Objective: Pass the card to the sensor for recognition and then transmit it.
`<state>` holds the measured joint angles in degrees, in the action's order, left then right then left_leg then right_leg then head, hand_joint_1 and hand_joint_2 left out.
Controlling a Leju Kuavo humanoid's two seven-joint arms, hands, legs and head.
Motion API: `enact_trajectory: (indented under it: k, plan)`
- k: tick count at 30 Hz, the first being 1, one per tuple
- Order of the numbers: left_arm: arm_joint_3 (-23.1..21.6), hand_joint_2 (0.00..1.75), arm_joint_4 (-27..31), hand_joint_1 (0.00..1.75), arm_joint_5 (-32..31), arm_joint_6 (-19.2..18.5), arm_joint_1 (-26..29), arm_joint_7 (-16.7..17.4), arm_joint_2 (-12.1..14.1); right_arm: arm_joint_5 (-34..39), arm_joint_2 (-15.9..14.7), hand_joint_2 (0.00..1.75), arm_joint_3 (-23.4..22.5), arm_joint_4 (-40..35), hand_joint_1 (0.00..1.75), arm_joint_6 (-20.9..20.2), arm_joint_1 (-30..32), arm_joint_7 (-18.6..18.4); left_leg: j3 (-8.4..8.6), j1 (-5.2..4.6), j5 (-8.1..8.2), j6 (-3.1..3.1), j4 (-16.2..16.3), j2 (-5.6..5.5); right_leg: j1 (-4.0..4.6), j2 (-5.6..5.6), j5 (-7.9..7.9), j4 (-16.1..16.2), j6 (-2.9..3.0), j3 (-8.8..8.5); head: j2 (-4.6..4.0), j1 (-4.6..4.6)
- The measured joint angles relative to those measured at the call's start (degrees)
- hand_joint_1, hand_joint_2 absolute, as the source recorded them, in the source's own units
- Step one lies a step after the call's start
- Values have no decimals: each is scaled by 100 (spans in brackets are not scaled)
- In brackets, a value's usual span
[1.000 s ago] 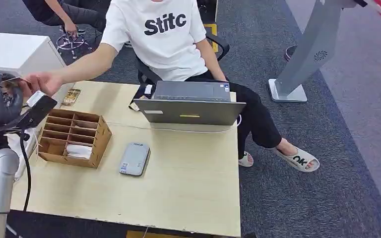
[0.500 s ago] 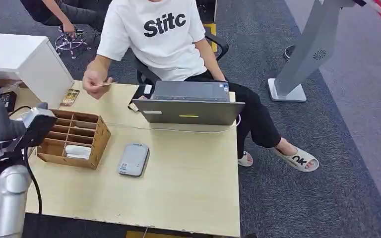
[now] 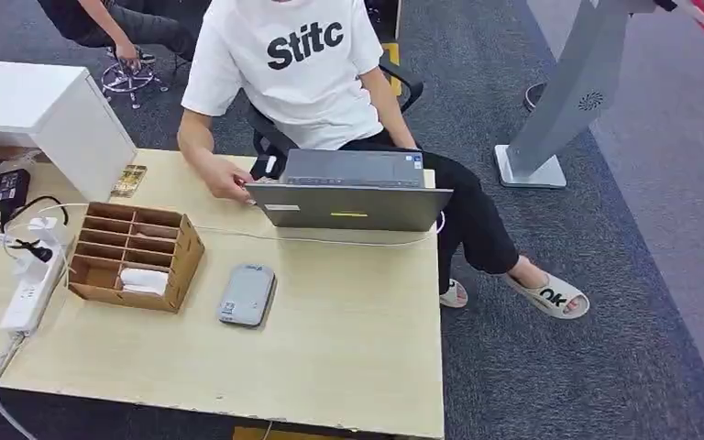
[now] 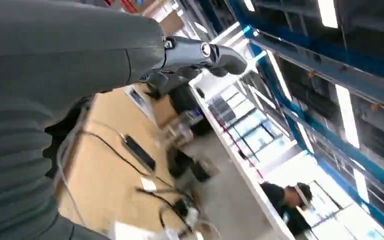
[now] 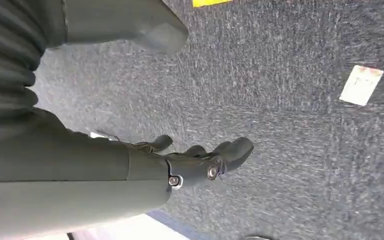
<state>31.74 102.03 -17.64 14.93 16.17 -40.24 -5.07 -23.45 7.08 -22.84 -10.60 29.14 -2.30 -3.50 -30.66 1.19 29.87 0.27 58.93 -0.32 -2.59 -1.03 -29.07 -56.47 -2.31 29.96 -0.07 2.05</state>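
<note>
Desk scene with both robot hands empty.

Head view: pale wooden desk (image 3: 348, 367) carrying a grey card sensor (image 3: 247, 294), lying flat just right of a cardboard sorter box (image 3: 134, 254), long axis running from near edge toward far edge, slightly tilted. Behind it a grey laptop (image 3: 353, 203), with a person's hand (image 3: 229, 188) resting at its left corner; card too small to make out there, so its place and direction cannot be told. White power strip (image 3: 26, 295) near the desk's left edge.

Left wrist view: left robot hand (image 4: 190, 55) raised, fingers loosely extended and apart, grasping nothing.

Right wrist view: right robot hand (image 5: 200, 160) hanging above dark carpet (image 5: 305, 150), fingers gently curved and spread from the thumb, released, holding nothing.
</note>
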Motion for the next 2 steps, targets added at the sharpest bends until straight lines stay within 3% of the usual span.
enact_trajectory:
  k: [2]
  plan:
    - [339, 175, 22, 0, -22, -46, 37, 0, -144, -9, 13, 175, -48, -2, 0, 2, -11, 0, 2, 0, -6, -5, 0, -14, 0, 15, 0, 0, 0, -9, 0, 2]
